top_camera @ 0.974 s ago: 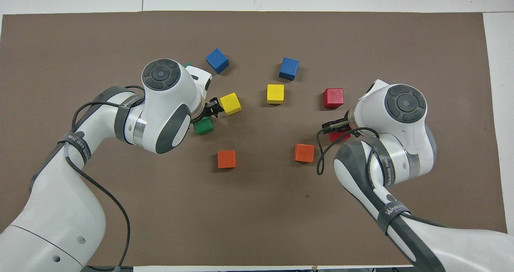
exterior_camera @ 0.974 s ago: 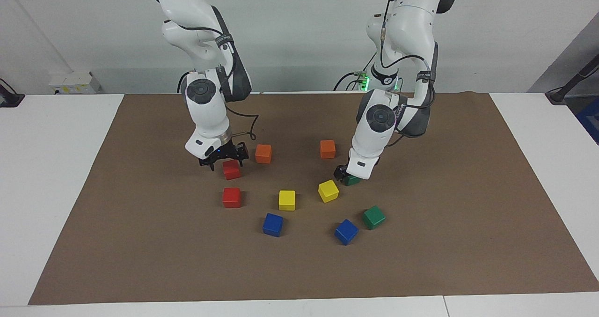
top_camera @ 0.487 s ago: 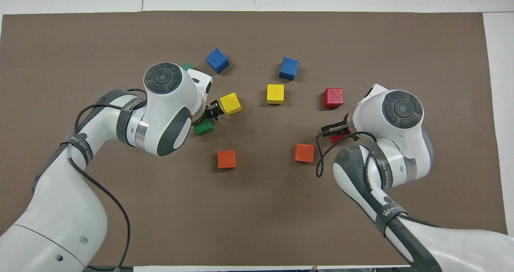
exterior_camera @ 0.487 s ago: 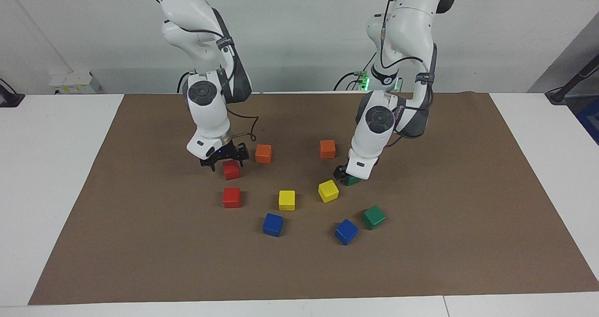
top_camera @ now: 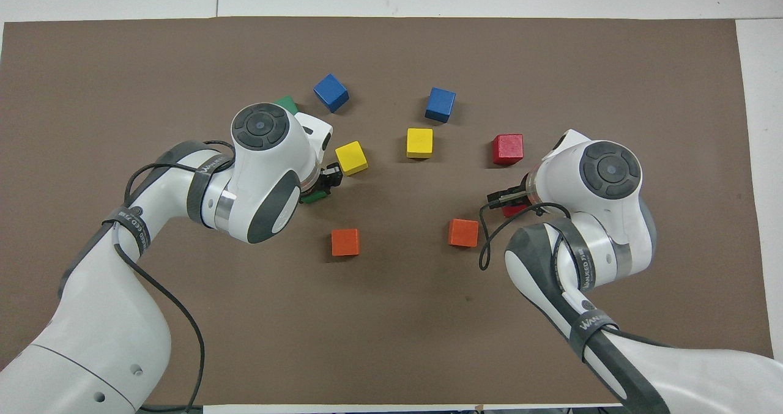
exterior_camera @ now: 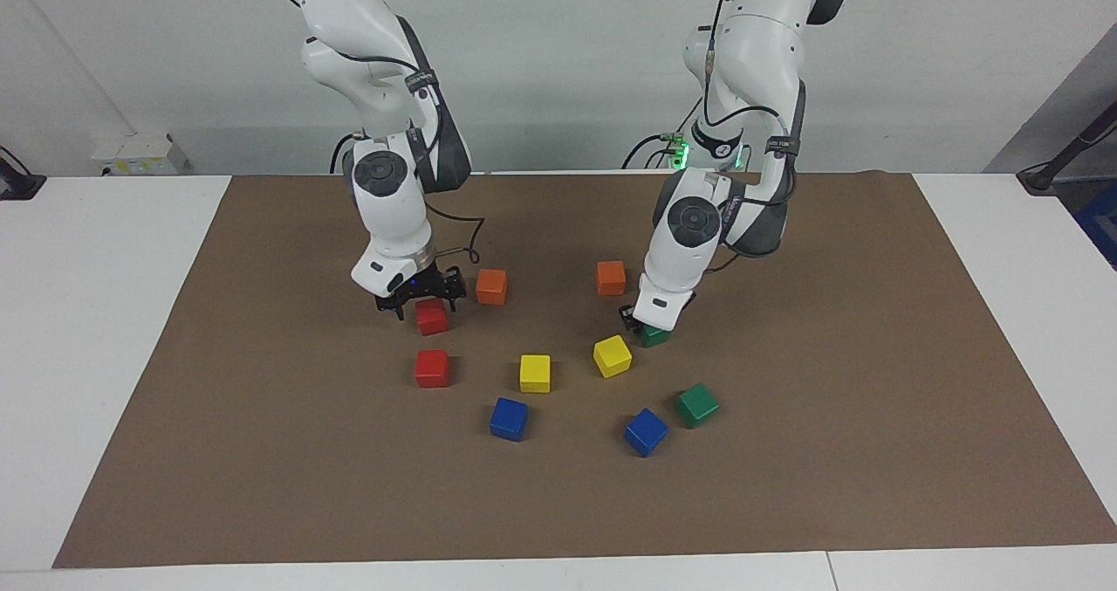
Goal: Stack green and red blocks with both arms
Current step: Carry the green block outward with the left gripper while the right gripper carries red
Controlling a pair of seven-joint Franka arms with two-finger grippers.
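Read as a clock on the facing view, the right gripper (exterior_camera: 427, 307) was low over a red block (exterior_camera: 432, 319) on the brown mat (exterior_camera: 829, 451). Its fingers (exterior_camera: 399, 312) were spread apart on either side of the block, with no clear contact. The second red block (exterior_camera: 432, 368) sat on the mat at 6 o'clock from the first, apart from it, and an orange cube (exterior_camera: 491, 286) lay close at 2 o'clock. From 9 o'clock, open mat ran out to the mat's edge and the white table (exterior_camera: 87, 312). The left gripper (exterior_camera: 635, 320) was down at a green block (exterior_camera: 654, 337), which showed only partly beneath the wrist. Whether that gripper was closed on it could not be told. A yellow cube (exterior_camera: 613, 355) stood just beside this green block at 8 o'clock, leaving a tight gap there, and the other orange cube (exterior_camera: 611, 278) lay at 11 o'clock. The second green block (exterior_camera: 697, 405) rested at 5 o'clock, well apart, with a blue cube (exterior_camera: 646, 431) just beside it. From 3 o'clock the mat lay open to its edge. Between the two red-and-green pairs sat another yellow cube (exterior_camera: 535, 373) and another blue cube (exterior_camera: 509, 419).
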